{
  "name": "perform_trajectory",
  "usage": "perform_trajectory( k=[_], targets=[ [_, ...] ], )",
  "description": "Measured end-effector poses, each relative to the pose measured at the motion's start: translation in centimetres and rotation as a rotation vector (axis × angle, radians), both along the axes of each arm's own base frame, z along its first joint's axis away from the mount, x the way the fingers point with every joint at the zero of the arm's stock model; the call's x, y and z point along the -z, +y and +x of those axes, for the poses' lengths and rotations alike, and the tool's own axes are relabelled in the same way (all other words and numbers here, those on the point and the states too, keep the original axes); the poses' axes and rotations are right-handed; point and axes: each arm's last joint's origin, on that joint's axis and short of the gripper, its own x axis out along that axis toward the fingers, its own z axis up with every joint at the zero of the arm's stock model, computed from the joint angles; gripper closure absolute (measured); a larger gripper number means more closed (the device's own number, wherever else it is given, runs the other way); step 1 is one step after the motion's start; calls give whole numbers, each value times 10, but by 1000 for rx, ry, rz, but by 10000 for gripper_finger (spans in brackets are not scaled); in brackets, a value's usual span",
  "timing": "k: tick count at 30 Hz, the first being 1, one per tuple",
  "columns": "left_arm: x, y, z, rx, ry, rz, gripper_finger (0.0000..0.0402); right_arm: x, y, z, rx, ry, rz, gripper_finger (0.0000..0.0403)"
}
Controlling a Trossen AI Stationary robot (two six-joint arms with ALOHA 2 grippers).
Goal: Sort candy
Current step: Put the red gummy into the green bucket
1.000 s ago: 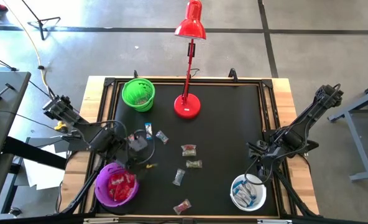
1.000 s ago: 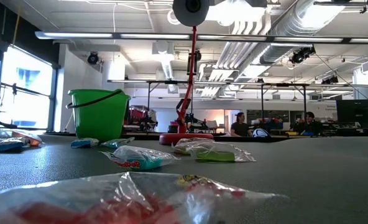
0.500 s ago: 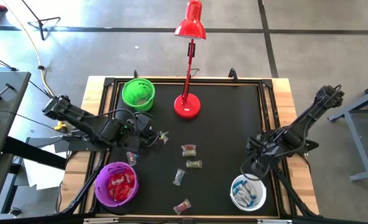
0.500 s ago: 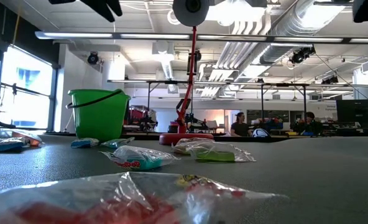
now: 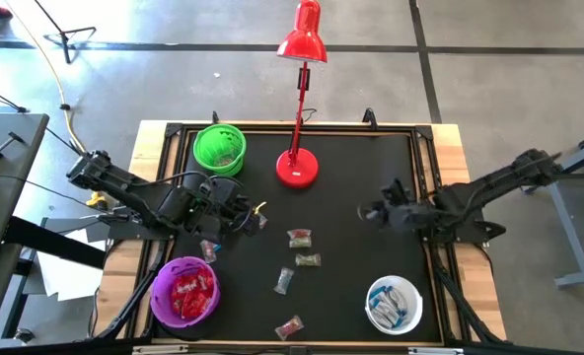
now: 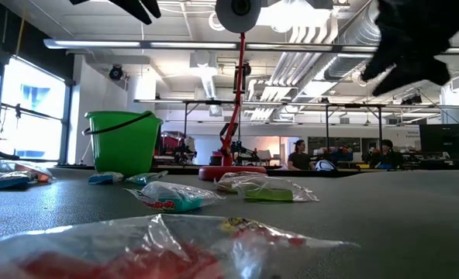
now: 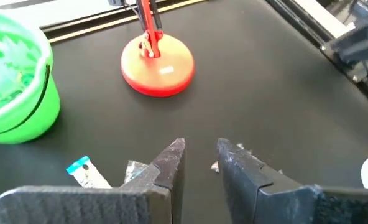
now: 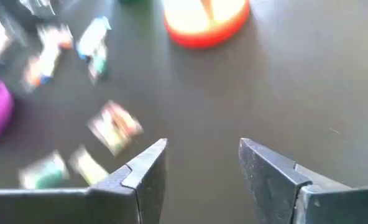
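Note:
Several loose candy pieces lie on the black mat: one (image 5: pixel 299 238) at the middle, one (image 5: pixel 308 259) just nearer, one (image 5: pixel 285 281), and a red one (image 5: pixel 290 325) by the near edge. My left gripper (image 5: pixel 249 219) hovers open over the mat's left part, with a clear-wrapped candy (image 7: pixel 134 169) and a blue-and-white candy (image 7: pixel 84 173) on the mat just beyond its fingers. My right gripper (image 5: pixel 371 212) hangs open above bare mat right of the middle, nothing between its fingers (image 8: pixel 148 165). Both grippers slant downward.
The green bowl (image 5: pixel 219 148) stands at the far left, the purple bowl (image 5: pixel 184 293) with red candy at the near left, and the white bowl (image 5: pixel 394 304) with blue-and-white candy at the near right. A red lamp's base (image 5: pixel 297 168) sits at the far middle.
My right gripper has swung from above the white bowl toward the far edge and the table's middle, rolling as it went, and stays open. My left gripper has swung from beside the purple bowl toward the far edge and the right, turning. The candy has kept still.

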Motion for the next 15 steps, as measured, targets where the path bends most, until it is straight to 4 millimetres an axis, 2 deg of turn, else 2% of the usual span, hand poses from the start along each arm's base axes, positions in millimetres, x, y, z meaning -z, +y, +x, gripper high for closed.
perform_trajectory(
  k=[7, 11, 15],
  targets=[
    [-17, 4, -34, 75, 53, 40, 326, -14, -16, 52, 21, -250, 5, 211],
    [-31, 11, -62, 105, 42, 52, 326, -27, -25, 80, 61, -224, -36, 211],
    [-42, 18, -86, 123, 19, 92, 326, -37, -29, 117, 67, -184, -59, 211]
  ],
)
